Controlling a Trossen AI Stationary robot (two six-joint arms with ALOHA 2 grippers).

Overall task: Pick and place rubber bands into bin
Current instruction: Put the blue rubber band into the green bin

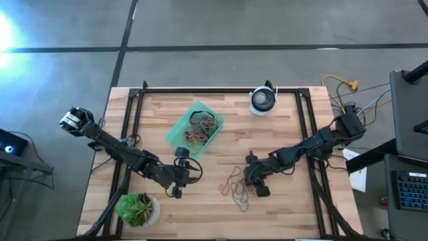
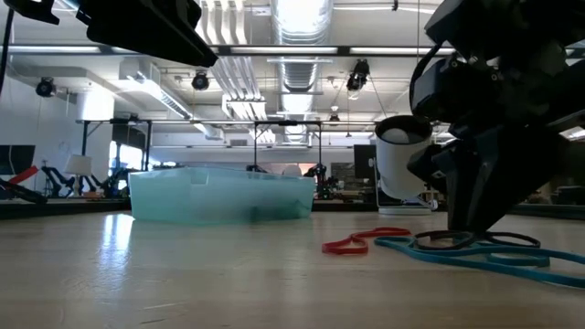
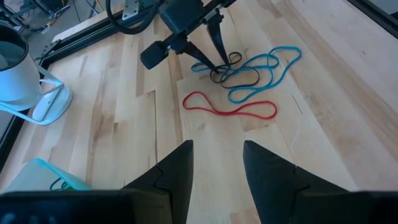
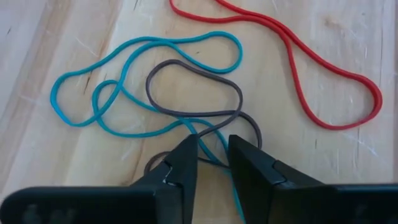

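Three loose rubber bands lie flat on the table: a red one (image 4: 298, 56) (image 3: 230, 107) (image 1: 231, 179), a teal one (image 4: 124, 68) (image 2: 484, 256) and a dark grey one (image 4: 193, 87) (image 3: 239, 76). My right gripper (image 4: 212, 149) (image 3: 219, 67) (image 1: 254, 186) points down into them. It is narrowly open, with grey and teal strands crossing the gap. The teal bin (image 1: 195, 127) (image 2: 224, 194) sits farther back, with several bands inside. My left gripper (image 3: 217, 152) (image 1: 187, 177) hovers open between bin and loose bands, touching nothing. My right gripper comes from above, pointing down. One fingertip (image 4: 186, 149) stands on each side of the crossing grey and teal strands (image 4: 211, 127). A gap still shows between the fingers, and I cannot tell whether they touch the strands. The bands lie slack on the table.
A white-and-black round device (image 1: 263, 100) (image 2: 402, 160) stands at the far edge. A potted green plant (image 1: 137, 209) sits at the near left corner. Black rails (image 1: 134, 127) run along the table's sides. Bare wood lies between the bin and the loose bands.
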